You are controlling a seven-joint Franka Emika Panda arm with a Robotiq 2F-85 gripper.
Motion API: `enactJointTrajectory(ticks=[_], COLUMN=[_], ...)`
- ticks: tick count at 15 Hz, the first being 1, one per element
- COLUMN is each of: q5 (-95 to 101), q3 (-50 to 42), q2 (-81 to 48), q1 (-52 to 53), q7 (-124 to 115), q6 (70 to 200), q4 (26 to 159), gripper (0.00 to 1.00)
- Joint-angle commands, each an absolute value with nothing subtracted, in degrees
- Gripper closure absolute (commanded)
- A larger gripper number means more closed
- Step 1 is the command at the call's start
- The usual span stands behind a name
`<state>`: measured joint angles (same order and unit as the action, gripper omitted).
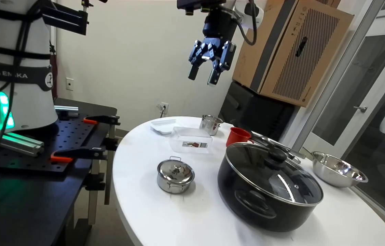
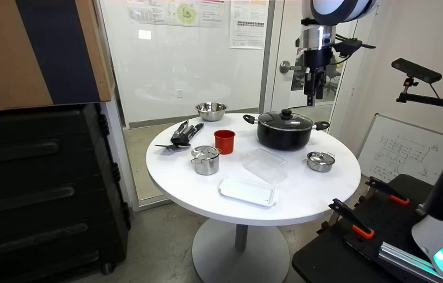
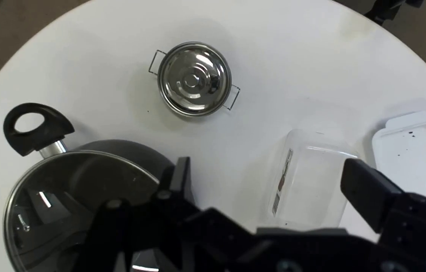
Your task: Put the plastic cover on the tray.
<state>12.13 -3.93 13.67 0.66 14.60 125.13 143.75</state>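
The clear plastic cover lies on the white table beside the tray. It is a see-through, box-like lid with a small printed label, and it shows in both exterior views (image 1: 189, 135) (image 2: 266, 165) and in the wrist view (image 3: 313, 177). The shallow white tray (image 1: 163, 126) lies close to it, and also shows in an exterior view (image 2: 248, 192) and at the right edge of the wrist view (image 3: 411, 162). My gripper (image 1: 203, 77) hangs high above the table, open and empty. It also shows in an exterior view (image 2: 314, 99) and in the wrist view (image 3: 265, 170).
A black pot with a glass lid (image 2: 284, 135) and a small metal pot (image 1: 176, 176) stand near the cover. A red mug (image 2: 224, 142), a taller metal pot (image 2: 206, 162), a steel bowl (image 2: 211, 113) and black-handled utensils (image 2: 184, 135) are also on the table (image 2: 190, 188).
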Motion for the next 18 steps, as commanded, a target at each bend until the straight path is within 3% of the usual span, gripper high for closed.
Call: enactJointTrajectory(ticks=[1,10,18], q5=[11.97,12.13,14.32], q3=[-3.40,-0.76,4.85], q2=[14.16,9.29,-7.90], q1=[0.02,1.83,4.99], q7=[14.71,13.29,0.73], q6=[125.06,132.90,146.99], q4=[143.90,145.98,143.03], gripper=[0.00,0.00,0.00])
